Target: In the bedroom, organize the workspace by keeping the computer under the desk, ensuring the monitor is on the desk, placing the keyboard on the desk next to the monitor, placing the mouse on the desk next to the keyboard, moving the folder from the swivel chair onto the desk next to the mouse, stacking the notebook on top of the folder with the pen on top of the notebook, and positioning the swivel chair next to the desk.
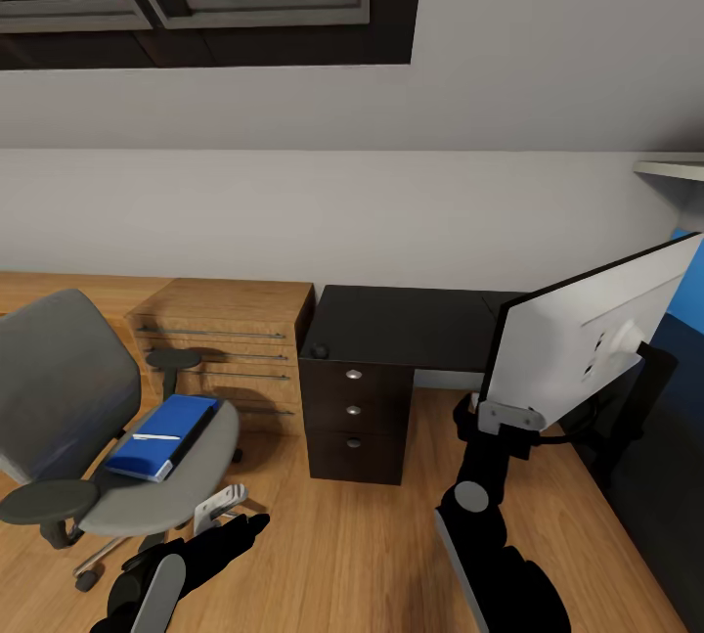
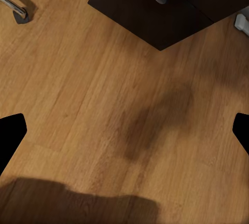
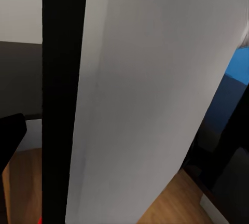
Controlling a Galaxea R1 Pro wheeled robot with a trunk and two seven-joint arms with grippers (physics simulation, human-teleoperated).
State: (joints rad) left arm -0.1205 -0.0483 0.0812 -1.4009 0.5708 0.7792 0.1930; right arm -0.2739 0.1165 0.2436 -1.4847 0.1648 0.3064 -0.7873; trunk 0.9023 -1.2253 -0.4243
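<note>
The monitor (image 1: pixel 587 339) hangs tilted above the floor at the right, its light grey back toward me. My right gripper (image 1: pixel 497 414) is shut on its lower left corner. In the right wrist view the monitor's black edge (image 3: pixel 62 99) and pale back (image 3: pixel 155 94) stand close in front, with one finger (image 3: pixel 10 136) beside them. The black desk (image 1: pixel 401 320) runs along the wall, a blue panel (image 1: pixel 690 293) at the far right. The blue folder (image 1: pixel 161 435) lies on the grey swivel chair (image 1: pixel 59 388) at the left. My left gripper (image 1: pixel 223 537) (image 2: pixel 124 130) hangs open over the wooden floor.
A black drawer unit (image 1: pixel 354 418) (image 2: pixel 155 6) stands under the desk's left end, with a small dark rounded object (image 1: pixel 320 351) on the top above it. A low oak chest of drawers stands behind the chair. A chair leg (image 2: pixel 13 7) lies near my left gripper. Wooden floor (image 1: pixel 372 545) spreads between the arms.
</note>
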